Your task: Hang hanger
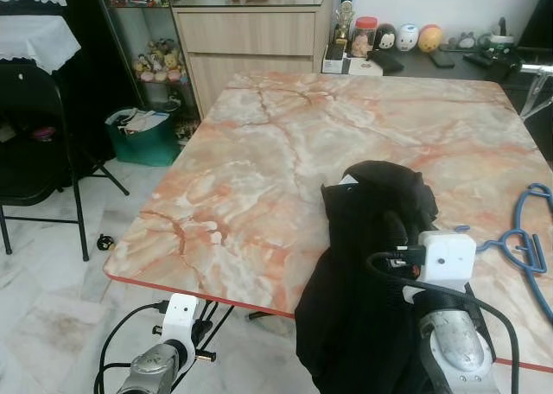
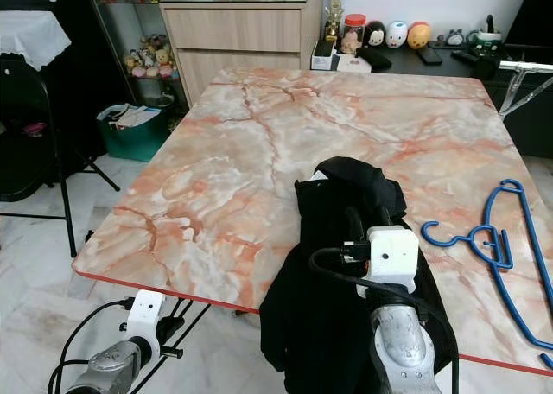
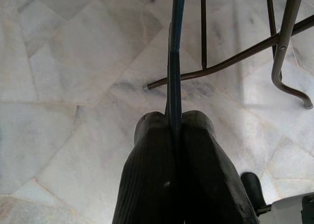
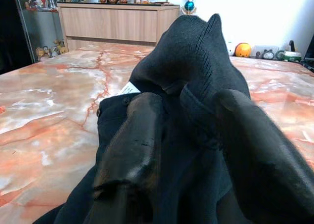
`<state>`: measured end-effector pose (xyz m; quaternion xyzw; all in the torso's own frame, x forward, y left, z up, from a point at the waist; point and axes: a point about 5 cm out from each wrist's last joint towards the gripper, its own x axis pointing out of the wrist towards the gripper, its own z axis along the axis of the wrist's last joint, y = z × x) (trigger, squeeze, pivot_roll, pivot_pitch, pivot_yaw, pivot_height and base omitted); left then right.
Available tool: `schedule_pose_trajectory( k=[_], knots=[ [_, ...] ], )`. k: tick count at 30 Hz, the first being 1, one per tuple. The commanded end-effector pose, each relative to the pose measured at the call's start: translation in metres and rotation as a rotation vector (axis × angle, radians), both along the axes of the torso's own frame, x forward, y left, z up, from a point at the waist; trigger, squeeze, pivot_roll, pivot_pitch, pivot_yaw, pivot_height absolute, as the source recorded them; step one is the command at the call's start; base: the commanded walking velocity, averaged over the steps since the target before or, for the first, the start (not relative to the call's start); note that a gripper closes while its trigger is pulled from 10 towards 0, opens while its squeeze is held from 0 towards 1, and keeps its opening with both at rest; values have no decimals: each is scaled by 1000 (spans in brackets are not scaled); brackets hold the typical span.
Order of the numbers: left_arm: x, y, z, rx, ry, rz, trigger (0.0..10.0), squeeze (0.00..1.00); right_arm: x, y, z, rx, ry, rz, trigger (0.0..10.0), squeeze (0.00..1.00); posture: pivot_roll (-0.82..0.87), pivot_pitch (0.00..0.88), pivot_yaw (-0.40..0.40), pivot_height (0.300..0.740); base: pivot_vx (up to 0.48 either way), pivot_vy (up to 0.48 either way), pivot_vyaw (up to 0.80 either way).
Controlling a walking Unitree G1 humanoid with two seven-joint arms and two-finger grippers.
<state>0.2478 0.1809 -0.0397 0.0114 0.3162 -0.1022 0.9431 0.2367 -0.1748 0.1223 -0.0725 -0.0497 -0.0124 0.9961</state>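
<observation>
**Black garment gripped at the bench edge, blue hanger lying apart**

The blue hanger is lying flat on the marble bench at about 3 o'clock from the black garment, near it but not touching. A second blue hanger bar is sitting pinched between the closed fingers of the left hand, which is just out past the bench's near edge at about tabletop height, over the tiled floor.

The right hand is pressing into the garment with its fingers closing on a fold of the dark cloth. The garment is draping over the near edge of the bench, with much of it hanging below the edge.

Risks, as I judge them: the hanging cloth is pulling downward, so a loose pinch could let the whole piece slide to the floor. The fold being held is thick and bunched, which could hide the neck opening from the hanger. The thin bar in the left hand could twist in so narrow a grip.

At 10 o'clock from the bench, a green bin on the floor is holding papers. At 12 o'clock, a red-lidded jar is standing on the dark sideboard; what is in it is too small to tell.
</observation>
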Motion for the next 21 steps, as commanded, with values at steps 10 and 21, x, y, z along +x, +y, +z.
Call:
schedule_pose_trajectory(
  k=[10, 21],
  knots=[
    [-7, 5, -4, 26, 16, -9, 10000, 0, -13, 5, 5, -14, -63, -8, 10000, 1000, -36, 0, 67, 740, 0, 0, 0],
    [-4, 7, -2, 29, 3, 0, 10000, 0, -12, 2, 5, -34, -78, -43, 10000, 0, -22, 0, 63, 740, 0, 0, 0]
  ],
)
